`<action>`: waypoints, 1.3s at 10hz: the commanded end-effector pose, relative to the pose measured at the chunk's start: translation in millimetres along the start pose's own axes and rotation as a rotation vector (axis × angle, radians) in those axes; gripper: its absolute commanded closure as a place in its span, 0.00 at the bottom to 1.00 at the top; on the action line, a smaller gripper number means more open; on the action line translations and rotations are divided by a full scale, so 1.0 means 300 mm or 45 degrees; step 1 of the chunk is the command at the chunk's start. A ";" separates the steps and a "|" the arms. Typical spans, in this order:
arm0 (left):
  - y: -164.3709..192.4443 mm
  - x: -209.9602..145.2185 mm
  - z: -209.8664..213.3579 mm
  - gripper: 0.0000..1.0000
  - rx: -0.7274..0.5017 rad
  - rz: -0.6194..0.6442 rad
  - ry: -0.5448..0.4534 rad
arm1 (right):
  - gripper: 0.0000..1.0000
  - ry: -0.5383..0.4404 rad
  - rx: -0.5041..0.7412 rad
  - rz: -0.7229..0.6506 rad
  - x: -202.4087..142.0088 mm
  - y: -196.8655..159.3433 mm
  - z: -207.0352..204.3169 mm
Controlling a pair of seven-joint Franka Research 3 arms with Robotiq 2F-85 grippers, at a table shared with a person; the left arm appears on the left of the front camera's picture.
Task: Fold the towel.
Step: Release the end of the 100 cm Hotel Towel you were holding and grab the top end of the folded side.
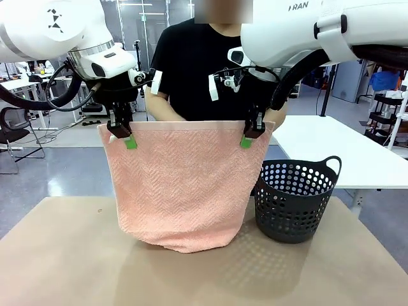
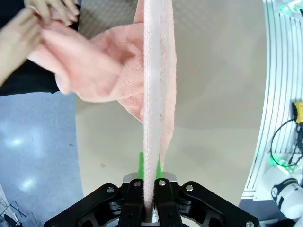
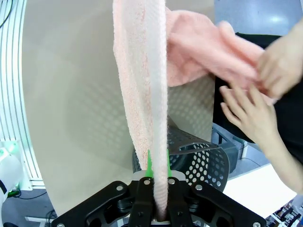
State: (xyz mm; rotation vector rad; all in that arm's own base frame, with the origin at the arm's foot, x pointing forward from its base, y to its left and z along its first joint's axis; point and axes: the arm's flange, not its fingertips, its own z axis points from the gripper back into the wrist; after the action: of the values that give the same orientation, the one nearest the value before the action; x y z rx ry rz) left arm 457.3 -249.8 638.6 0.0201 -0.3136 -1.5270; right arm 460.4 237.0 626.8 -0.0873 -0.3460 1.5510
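The pale salmon-pink towel point(image 1: 182, 185) hangs doubled between both arms, its fold just above the table point(image 1: 64, 255). My left gripper point(image 1: 129, 141) is shut on its top left corner. At the top right corner my right gripper point(image 1: 247, 140) is also shut on the cloth. In the left wrist view the towel's edge point(image 2: 154, 94) rises straight from my left gripper point(image 2: 150, 175), and the person's hands point(image 2: 33, 23) hold the far layer. The right wrist view shows the towel point(image 3: 142, 85) pinched in my right gripper point(image 3: 158, 177), the person's hands point(image 3: 265, 85) on the back layer.
A dark perforated basket point(image 1: 296, 199) stands on the table just right of the towel. The person in a black shirt point(image 1: 197, 70) stands behind the towel at the far edge. A white table point(image 1: 338, 146) lies beyond at the right.
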 end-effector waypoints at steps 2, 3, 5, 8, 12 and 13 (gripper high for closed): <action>0.004 -0.003 0.004 1.00 0.007 -0.002 0.007 | 1.00 0.001 0.002 -0.002 -0.004 -0.002 0.002; 0.004 -0.003 0.004 1.00 0.007 -0.002 0.007 | 1.00 0.001 0.002 -0.002 -0.004 -0.002 0.002; 0.004 -0.003 0.004 1.00 0.007 -0.002 0.007 | 1.00 0.001 0.002 -0.002 -0.004 -0.002 0.002; 0.004 -0.003 0.004 1.00 0.007 -0.002 0.007 | 1.00 0.001 0.002 -0.002 -0.004 -0.002 0.002; 0.004 -0.003 0.004 1.00 0.007 -0.002 0.007 | 1.00 0.001 0.002 -0.002 -0.004 -0.002 0.002; 0.004 -0.003 0.004 1.00 0.007 -0.002 0.007 | 1.00 0.001 0.002 -0.002 -0.004 -0.002 0.002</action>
State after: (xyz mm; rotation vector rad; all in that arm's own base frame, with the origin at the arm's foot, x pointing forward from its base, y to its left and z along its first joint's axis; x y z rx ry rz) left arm 457.4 -249.8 638.5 0.0200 -0.3134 -1.5270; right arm 460.4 237.0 626.8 -0.0873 -0.3460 1.5510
